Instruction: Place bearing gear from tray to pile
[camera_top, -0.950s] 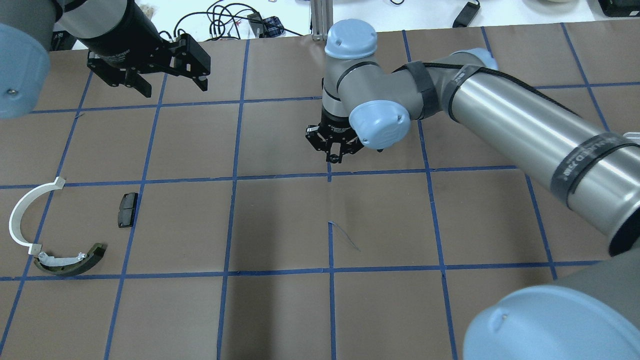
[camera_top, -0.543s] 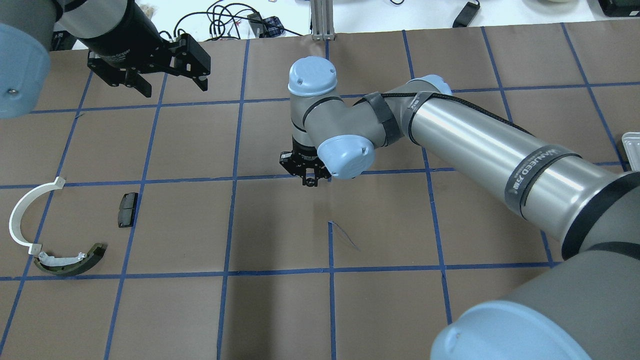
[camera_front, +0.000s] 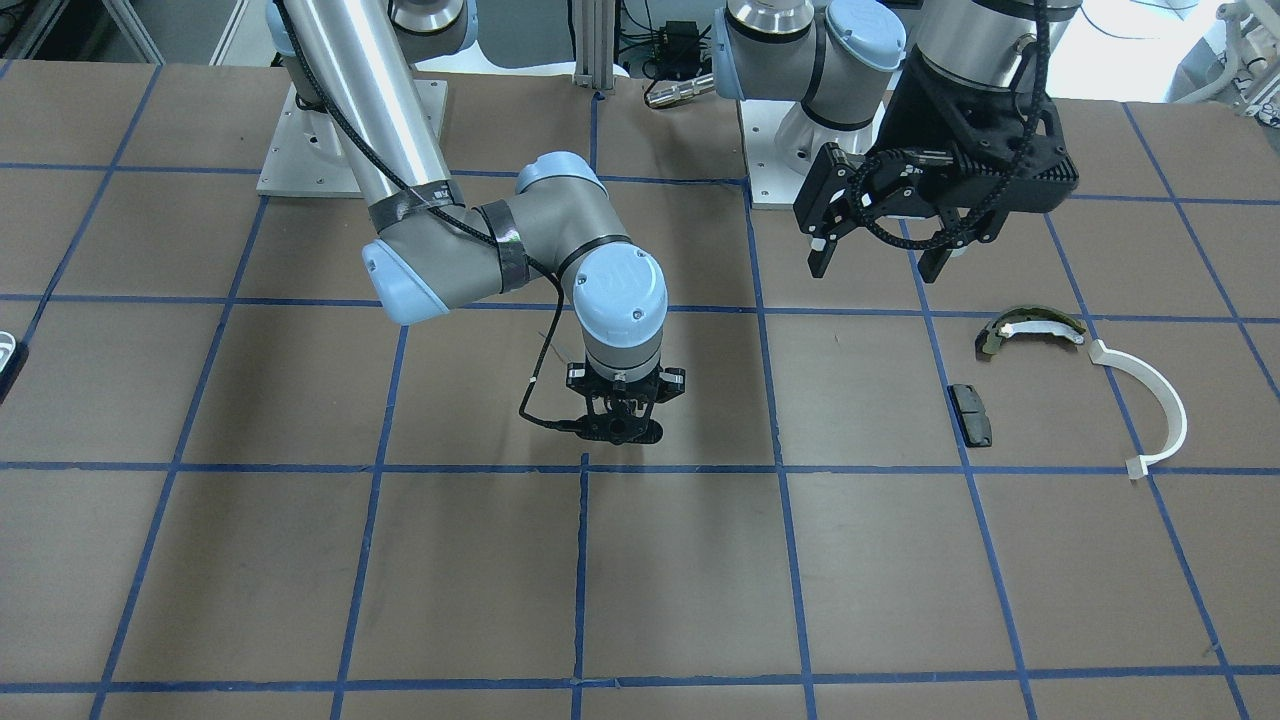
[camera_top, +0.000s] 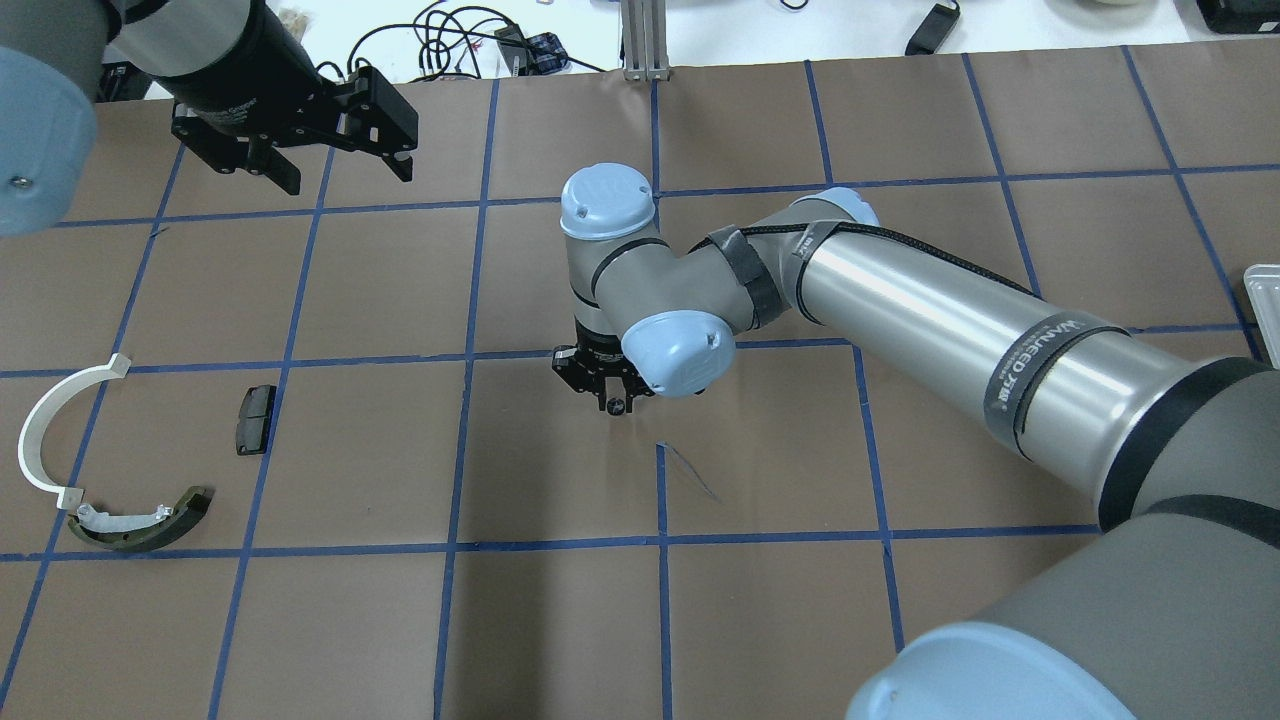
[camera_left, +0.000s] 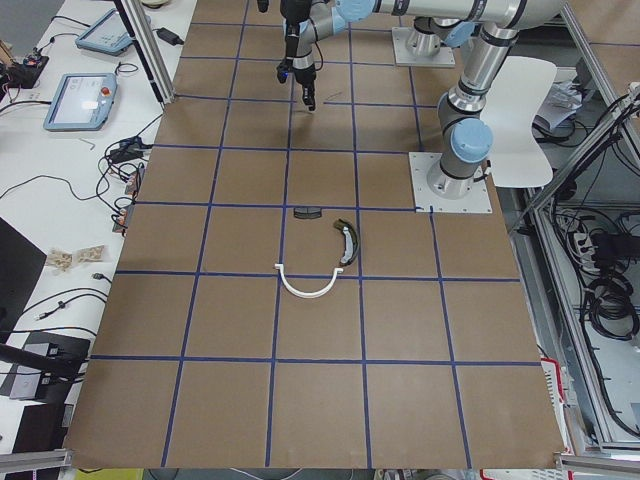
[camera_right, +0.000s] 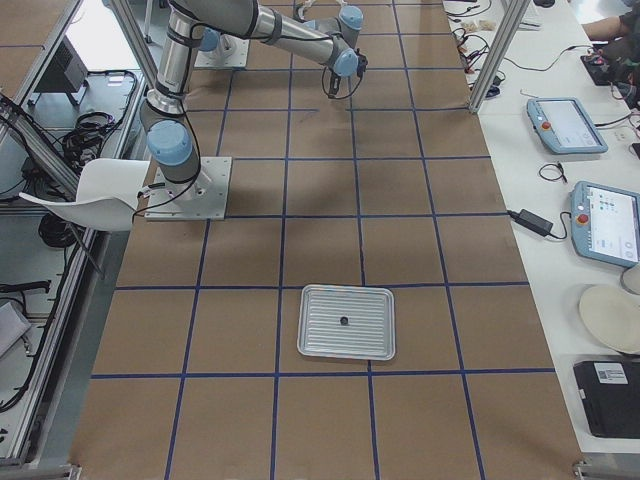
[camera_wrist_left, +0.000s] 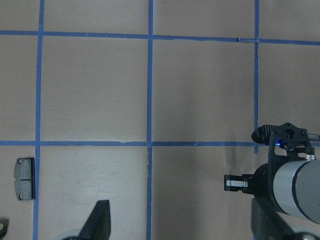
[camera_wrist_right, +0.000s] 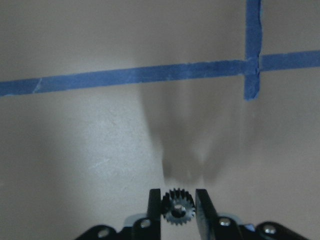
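Note:
My right gripper (camera_top: 614, 403) is shut on a small dark bearing gear (camera_wrist_right: 176, 206), held above the table's middle; it also shows in the front view (camera_front: 618, 428). The pile lies at the table's left: a white plastic arc (camera_top: 45, 432), an olive-and-white shoe-like piece (camera_top: 140, 518) and a black pad (camera_top: 255, 419). In the front view they are the arc (camera_front: 1150, 398), the shoe piece (camera_front: 1030, 329) and the pad (camera_front: 970, 414). My left gripper (camera_top: 345, 170) is open and empty, high over the far left. The metal tray (camera_right: 346, 321) holds one small dark part (camera_right: 343, 320).
Brown paper with a blue tape grid (camera_top: 470, 350) covers the table. Cables (camera_top: 470, 40) lie beyond the far edge. The tray's corner (camera_top: 1262, 305) shows at the right edge of the overhead view. Tablets (camera_right: 608, 220) sit on a side bench.
My right arm has swung left and toward the near side, carrying the gear from the far middle of the table to its centre. The left arm has barely moved.

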